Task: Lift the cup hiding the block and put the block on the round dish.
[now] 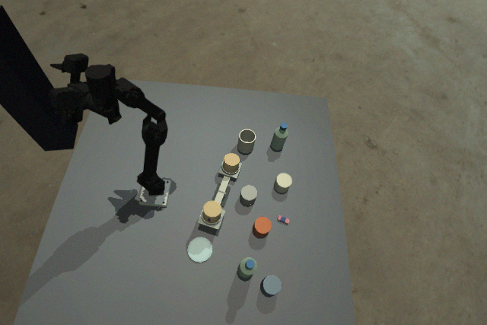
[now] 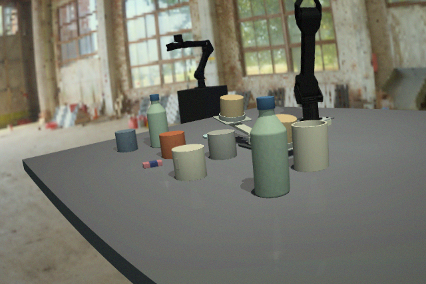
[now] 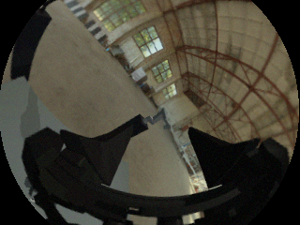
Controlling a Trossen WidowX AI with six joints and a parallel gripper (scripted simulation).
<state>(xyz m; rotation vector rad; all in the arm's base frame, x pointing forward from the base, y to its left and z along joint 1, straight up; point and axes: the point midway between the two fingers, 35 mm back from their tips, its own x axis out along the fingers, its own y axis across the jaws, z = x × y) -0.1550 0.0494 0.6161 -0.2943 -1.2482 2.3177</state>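
Observation:
My gripper is open and empty, raised high and pointing away from the table objects. Two tan cups stand upside down on the balance. One cup, nearer the dish, is on the higher end. The other cup, beside the open beige cup, is on the lower end. No block shows under either cup. The round pale dish lies bare past the higher end; only a sliver of it shows in the exterior view.
An open beige cup, two green bottles, and grey, cream, orange and blue cylinders stand around the balance. A small pink-and-blue piece lies near the orange one.

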